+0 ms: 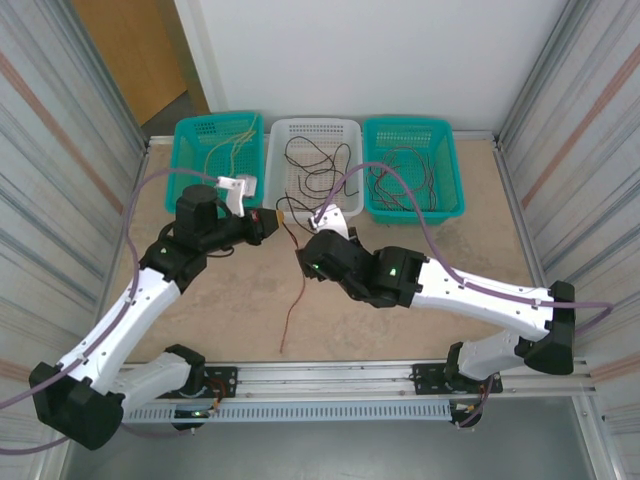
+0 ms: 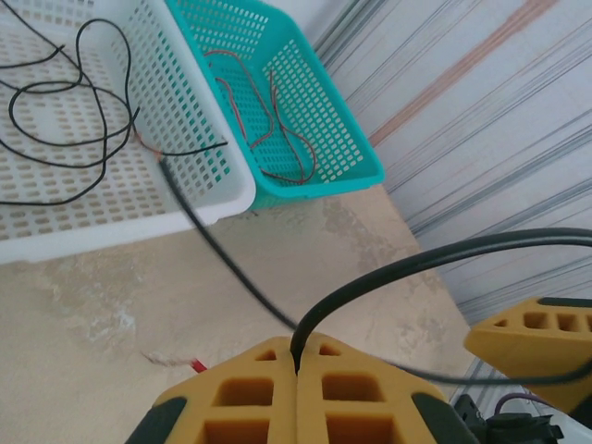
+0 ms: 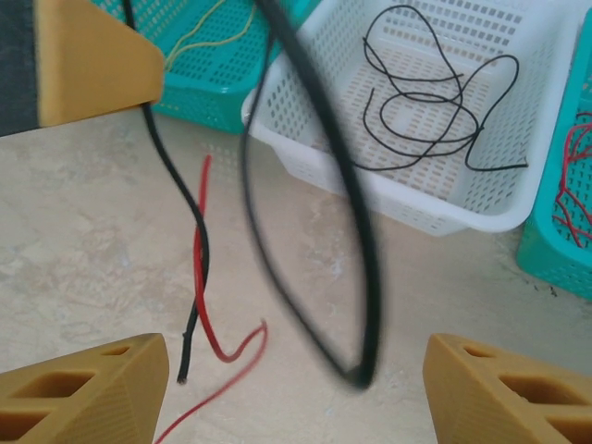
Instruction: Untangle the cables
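Note:
My left gripper (image 2: 297,363) is shut on a black cable (image 2: 398,270), pinched at its fingertips. The cable arcs up and to the right, and another stretch runs back toward the white basket (image 2: 111,217). My right gripper (image 3: 296,398) is open. A blurred loop of the black cable (image 3: 356,268) hangs free between its spread fingers (image 3: 88,388). A red cable (image 3: 198,268) twists round a black end and trails on the table. From above, the left gripper (image 1: 272,222) and right gripper (image 1: 305,258) are close together mid-table, with the red cable (image 1: 292,305) hanging toward the front.
Three baskets line the far edge. The teal one (image 1: 190,165) holds yellow cables, the white one (image 1: 285,185) holds black cables, and the teal one (image 1: 450,170) holds reddish-brown cables. Corrugated walls stand on both sides. A metal rail (image 1: 330,375) runs along the near edge.

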### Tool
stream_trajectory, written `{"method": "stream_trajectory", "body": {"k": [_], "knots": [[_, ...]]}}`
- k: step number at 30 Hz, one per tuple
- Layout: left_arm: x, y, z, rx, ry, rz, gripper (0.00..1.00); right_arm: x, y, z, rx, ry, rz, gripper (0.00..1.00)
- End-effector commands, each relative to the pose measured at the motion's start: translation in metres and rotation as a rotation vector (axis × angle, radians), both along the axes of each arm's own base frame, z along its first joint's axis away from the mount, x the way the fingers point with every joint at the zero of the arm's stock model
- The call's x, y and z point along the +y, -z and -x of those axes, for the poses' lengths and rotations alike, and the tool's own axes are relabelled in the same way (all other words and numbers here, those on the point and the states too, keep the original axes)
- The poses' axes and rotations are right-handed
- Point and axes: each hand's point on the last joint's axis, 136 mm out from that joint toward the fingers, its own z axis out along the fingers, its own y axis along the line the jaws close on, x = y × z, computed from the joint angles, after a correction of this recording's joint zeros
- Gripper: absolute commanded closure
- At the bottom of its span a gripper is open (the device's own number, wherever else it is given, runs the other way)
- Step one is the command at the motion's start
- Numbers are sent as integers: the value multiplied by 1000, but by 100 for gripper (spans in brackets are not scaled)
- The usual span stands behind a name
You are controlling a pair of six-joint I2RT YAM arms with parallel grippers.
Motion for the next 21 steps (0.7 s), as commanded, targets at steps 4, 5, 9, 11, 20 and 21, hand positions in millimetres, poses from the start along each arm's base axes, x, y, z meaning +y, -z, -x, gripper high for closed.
{"method": "stream_trajectory", "body": {"k": [4, 5, 9, 11, 20, 21], "knots": [[0, -28, 7, -22, 0, 88, 100, -21, -26, -12, -35, 87, -129, 28], [-1, -29, 7, -9, 0, 118, 100, -19, -30, -11, -43, 67, -185, 27], [-9, -35, 7, 28, 19, 224, 100, -22, -40, -17, -8, 23, -433, 31], [-9, -38, 7, 31, 18, 239, 100, -23, -40, -21, 22, 13, -489, 33], [-3, -55, 9, 19, -14, 294, 100, 3, -18, -18, 103, -87, -493, 27], [-3, -59, 8, 14, -18, 303, 100, 9, -12, -15, 126, -108, -500, 28]]}}
